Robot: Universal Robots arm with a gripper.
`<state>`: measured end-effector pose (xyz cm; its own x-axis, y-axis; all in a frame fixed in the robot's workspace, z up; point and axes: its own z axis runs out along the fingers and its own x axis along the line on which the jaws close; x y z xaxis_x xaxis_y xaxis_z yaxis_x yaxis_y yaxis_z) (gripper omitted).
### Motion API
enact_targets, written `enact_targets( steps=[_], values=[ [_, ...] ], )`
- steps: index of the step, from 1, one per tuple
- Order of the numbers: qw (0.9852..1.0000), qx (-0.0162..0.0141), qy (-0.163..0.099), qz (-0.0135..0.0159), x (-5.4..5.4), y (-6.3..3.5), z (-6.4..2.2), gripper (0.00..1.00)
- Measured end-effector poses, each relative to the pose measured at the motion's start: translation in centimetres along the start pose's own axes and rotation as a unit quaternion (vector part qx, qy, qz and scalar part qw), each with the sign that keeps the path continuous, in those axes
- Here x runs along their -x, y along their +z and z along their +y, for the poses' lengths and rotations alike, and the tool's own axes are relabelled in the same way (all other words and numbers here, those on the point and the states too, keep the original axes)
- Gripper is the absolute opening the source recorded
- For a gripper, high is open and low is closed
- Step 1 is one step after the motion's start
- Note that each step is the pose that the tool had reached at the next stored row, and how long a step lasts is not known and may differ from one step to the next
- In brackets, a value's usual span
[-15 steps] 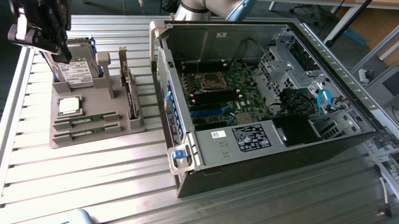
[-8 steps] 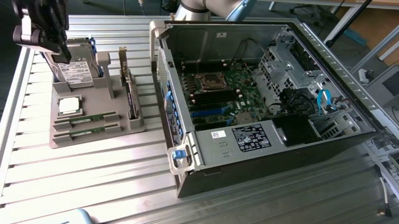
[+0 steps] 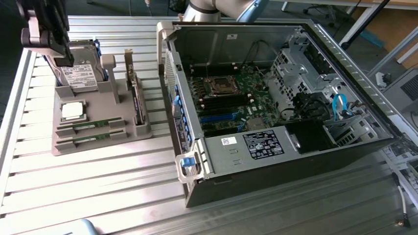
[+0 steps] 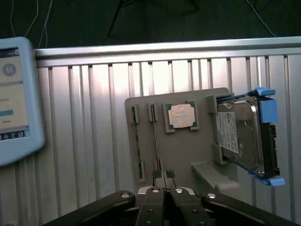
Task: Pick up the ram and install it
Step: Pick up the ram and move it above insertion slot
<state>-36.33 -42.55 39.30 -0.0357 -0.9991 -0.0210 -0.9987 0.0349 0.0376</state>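
The arm (image 3: 222,6) is a pale silver-grey tube with a bluish cap (image 3: 253,9) at one joint. The gripper (image 4: 163,175) is black, built of flat jointed bars fixed with round silver pins (image 4: 125,194), and ends in two slim dark fingers (image 4: 156,176).

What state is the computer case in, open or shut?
Open: the case has no side panel, and the motherboard shows inside.

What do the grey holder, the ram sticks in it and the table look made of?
Grey holder: probably plastic, matte. It is an even dull grey with no glare and has shaped slots.
Ram sticks: green circuit board, likely laminate, with small dark chips along it.
Table: metal, likely aluminium, bare finish. Its ribbed slats throw bright glare.
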Motion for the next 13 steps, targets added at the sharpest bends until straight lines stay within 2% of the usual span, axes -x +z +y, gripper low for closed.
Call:
enact_targets(
  steps=[2,8,13],
  values=[
    [0.9999,0.0002,-0.011,0.0004,-0.01,0.0,0.0,0.11],
    [0.9999,0.0002,-0.012,0.0004,-0.01,0.0,0.0,0.11],
    [0.9999,-0.0018,-0.012,0.0004,-0.02,0.0,0.05,0.11]
  ],
)
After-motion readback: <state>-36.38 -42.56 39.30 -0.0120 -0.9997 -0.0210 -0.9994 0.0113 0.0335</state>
